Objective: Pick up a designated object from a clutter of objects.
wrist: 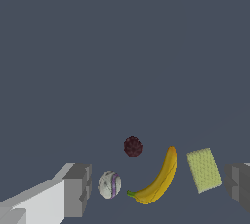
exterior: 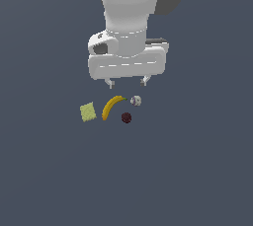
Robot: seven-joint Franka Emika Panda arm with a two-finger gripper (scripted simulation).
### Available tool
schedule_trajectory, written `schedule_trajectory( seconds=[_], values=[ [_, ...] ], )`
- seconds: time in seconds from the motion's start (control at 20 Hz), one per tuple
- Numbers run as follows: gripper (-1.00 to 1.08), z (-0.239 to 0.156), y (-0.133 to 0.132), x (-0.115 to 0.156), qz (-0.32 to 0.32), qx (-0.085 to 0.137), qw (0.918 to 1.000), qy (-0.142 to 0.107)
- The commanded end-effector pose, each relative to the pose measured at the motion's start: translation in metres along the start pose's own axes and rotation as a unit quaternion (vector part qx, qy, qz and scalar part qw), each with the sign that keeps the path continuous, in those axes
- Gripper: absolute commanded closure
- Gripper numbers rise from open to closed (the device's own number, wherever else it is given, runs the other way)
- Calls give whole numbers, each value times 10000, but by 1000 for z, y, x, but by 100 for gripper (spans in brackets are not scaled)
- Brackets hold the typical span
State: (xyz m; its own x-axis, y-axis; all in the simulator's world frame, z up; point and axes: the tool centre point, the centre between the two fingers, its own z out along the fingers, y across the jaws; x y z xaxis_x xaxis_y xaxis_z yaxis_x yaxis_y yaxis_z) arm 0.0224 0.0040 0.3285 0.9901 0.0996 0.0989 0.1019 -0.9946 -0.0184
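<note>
Going from the exterior view's left to its right, the bench carries a pale yellow-green square, then a curved banana, then two small balls: a whitish-grey ball and, nearer the camera and just beside the banana's lower end, the dark maroon ball that is to be picked up. All four lie close together but apart from one another; none appears to touch.

The end effector hangs above the group, released, its fingers spread wide and holding nothing. In the wrist view the fingers frame the whole cluster, with the maroon ball sitting beyond the whitish one and the banana.

The maroon ball looks small, round and bumpy, plum-like. It is probably light and fairly firm, though liable to roll if nudged from one side. The safest hold would likely be across its widest part, fingers descending on opposite sides, aligned so that neither finger catches the banana or the whitish ball.
</note>
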Motion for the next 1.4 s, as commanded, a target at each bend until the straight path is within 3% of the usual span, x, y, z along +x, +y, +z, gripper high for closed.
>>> schedule_trajectory(
  seconds=[0.0, 0.5, 0.95, 1.35],
  values=[
    [-92, 16, 1, -2, -192, -13, 9998, -34],
    [-92, 110, 5, -21, -1394, -48, 9900, -224],
    [-92, 193, 5, -56, -2554, -1, 9660, -397],
    [-92, 232, 2, -80, -3165, 58, 9474, -477]
  ],
)
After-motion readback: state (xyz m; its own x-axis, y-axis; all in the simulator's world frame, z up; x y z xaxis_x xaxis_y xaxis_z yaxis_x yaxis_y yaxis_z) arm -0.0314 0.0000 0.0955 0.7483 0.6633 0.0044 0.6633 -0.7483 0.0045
